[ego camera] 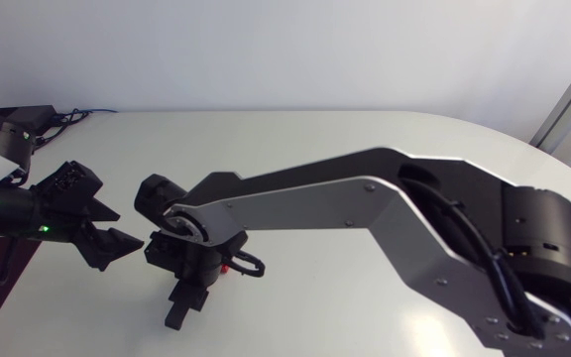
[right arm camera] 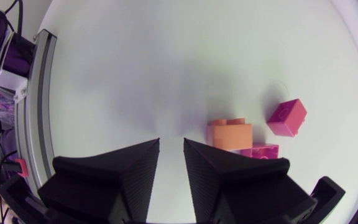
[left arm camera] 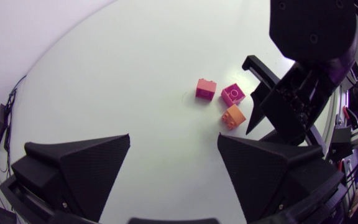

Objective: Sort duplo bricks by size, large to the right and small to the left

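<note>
The white table [ego camera: 365, 149] was slightly glossy, with a bright patch of glare near the front right, and had a rounded outline and soft grey shadows lying under the arms. A thin dark cable [ego camera: 79, 115] trailed over its far left corner. The left gripper [left arm camera: 174, 140] hovered near the left edge with its jaws wide apart and nothing between them. The right arm [ego camera: 365, 203] came in from the right and reached past the middle, so that its wrist hung over the left-centre of the surface. The right gripper [right arm camera: 172, 142] pointed down at the table, its jaws narrowed to a slim gap with only bare surface showing in it. Three duplo bricks sat close together on the table just beside that gripper: an orange brick [left arm camera: 233, 116] nearest its fingers, a magenta brick [left arm camera: 233, 94] next to the orange one, and a red brick [left arm camera: 206, 88] slightly apart on the far side. From overhead the right wrist hid the cluster, and only a speck of red showed.
</note>
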Controlling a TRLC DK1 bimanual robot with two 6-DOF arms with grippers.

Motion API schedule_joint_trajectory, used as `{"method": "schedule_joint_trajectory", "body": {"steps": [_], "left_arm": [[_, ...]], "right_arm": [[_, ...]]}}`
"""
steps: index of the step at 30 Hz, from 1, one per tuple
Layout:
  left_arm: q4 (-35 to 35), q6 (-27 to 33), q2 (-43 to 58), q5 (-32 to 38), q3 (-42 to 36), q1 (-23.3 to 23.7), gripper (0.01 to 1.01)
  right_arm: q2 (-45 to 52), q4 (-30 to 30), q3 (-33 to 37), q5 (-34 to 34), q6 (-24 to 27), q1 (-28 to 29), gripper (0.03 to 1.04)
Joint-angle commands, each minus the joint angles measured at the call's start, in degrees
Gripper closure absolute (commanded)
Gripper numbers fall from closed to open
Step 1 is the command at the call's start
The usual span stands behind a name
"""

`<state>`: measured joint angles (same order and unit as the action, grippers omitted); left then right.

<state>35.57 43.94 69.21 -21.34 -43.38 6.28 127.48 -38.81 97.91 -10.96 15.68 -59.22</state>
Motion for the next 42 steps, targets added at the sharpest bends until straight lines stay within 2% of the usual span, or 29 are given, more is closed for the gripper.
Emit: {"method": "schedule_joint_trajectory", "body": {"steps": [1, 10, 19, 26, 28, 31, 42], "left_arm": [[-0.15, 1.50, 0.05, -1.07, 1.89, 0.48, 0.051], [-0.15, 1.85, 0.14, -1.16, 2.07, 0.84, 0.051], [-0.15, 0.79, -1.01, -1.24, 1.98, 0.92, 0.051], [-3.49, -4.66, -3.03, -1.16, 1.54, 0.92, 0.051], [-5.25, -6.77, -4.00, -0.98, 1.54, 0.92, 0.051], [-7.54, -10.02, -4.96, -0.37, 1.54, 0.84, 0.051], [-13.95, -17.93, -5.40, 5.87, 2.07, -0.75, 0.051]], "right_arm": [[1.89, 0.40, 2.38, 0.68, -0.39, 1.74, 0.74], [2.16, 3.47, 2.29, 3.14, -1.18, 3.41, 0.75], [-5.40, 5.32, -2.20, 3.23, -1.18, 4.03, 0.74], [-15.07, 6.90, -8.26, 7.80, -1.09, 8.07, 0.54], [-18.06, 8.48, -10.98, 9.64, -1.00, 10.00, 0.45], [-21.75, 10.95, -15.47, 10.87, -1.18, 14.40, 0.38], [-37.22, 23.34, -35.77, 14.83, -3.11, 32.06, 0.37]]}}
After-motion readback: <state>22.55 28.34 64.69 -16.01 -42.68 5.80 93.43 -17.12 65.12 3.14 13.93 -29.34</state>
